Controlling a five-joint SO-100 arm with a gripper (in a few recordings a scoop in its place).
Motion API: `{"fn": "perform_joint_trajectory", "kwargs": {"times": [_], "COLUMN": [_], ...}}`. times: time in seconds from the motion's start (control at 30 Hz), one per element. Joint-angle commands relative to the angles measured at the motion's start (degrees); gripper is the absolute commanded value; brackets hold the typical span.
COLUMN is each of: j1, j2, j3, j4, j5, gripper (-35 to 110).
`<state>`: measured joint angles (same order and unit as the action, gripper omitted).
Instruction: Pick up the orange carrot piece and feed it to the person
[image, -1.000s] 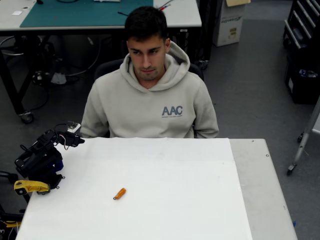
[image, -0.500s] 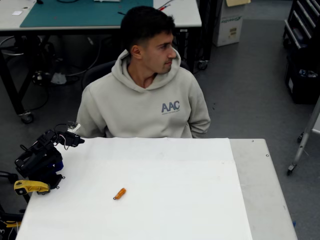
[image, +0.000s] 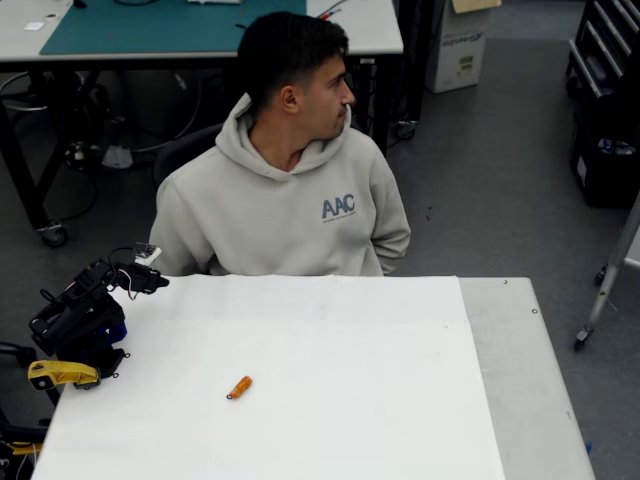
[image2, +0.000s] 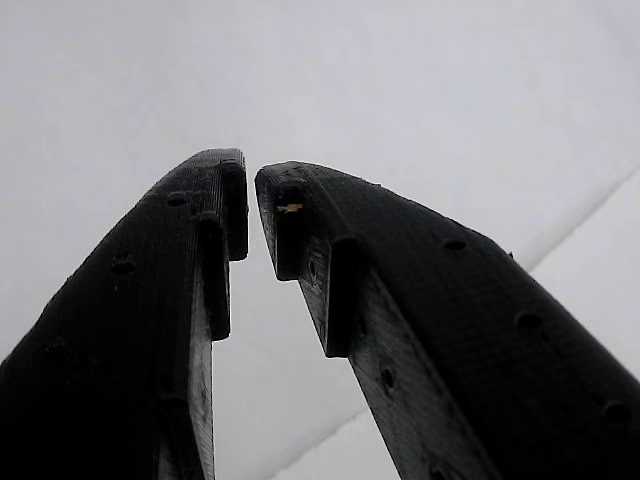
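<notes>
While the arm (image: 82, 318) sits folded at the table's (image: 400, 400) left edge in the overhead view, the carrot (image: 239, 387) lies alone on the white top, well apart from it. The gripper (image2: 250, 205) holds nothing, its tips nearly together with a slim gap. The person (image: 285, 200) sits behind the far edge, head turned toward the picture's right.

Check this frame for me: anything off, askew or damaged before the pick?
Nothing damaged or spilled. One oddity: the person has their head turned to the picture's right, away from the table, in the overhead view. The carrot lies alone on the white surface, untouched. The gripper is nearly closed, holding nothing, with a small orange fleck on one finger.
</notes>
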<state>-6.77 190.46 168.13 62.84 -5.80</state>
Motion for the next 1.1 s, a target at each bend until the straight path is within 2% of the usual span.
{"fn": "perform_joint_trajectory", "kwargs": {"times": [0.0, 1.07], "j1": [-1.1, -1.5], "j2": [1.1, 1.1], "j3": [-0.5, -0.5], "j4": [0.4, 0.4], "j5": [-0.7, -0.7], "gripper": [-2, -2]}}
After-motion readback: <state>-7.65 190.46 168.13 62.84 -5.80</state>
